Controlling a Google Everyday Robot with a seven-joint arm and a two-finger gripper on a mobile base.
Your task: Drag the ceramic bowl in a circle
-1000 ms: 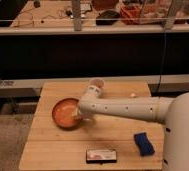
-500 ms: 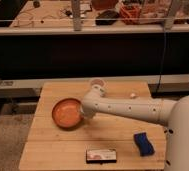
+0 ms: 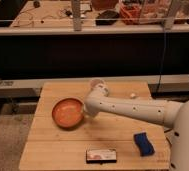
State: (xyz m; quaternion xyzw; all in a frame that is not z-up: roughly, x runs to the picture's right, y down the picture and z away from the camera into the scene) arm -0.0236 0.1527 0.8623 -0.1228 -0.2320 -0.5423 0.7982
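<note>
The ceramic bowl [image 3: 66, 112], wide, shallow and glossy orange with a darker rim, sits on the left half of the wooden table [image 3: 53, 150]. My white arm reaches in from the right across the table. The gripper [image 3: 86, 111] is at the end of the arm, down at the bowl's right rim and touching or overlapping it. The arm's end hides the contact itself.
A small pinkish cup [image 3: 98, 85] stands just behind the arm near the table's back edge. A small white object [image 3: 132, 95] lies at the back right. A blue sponge [image 3: 143, 143] and a dark flat packet [image 3: 101, 155] lie near the front.
The arm's end has moved slightly and settled at the bowl's right rim. The bowl has stayed in about the same place on the table.
</note>
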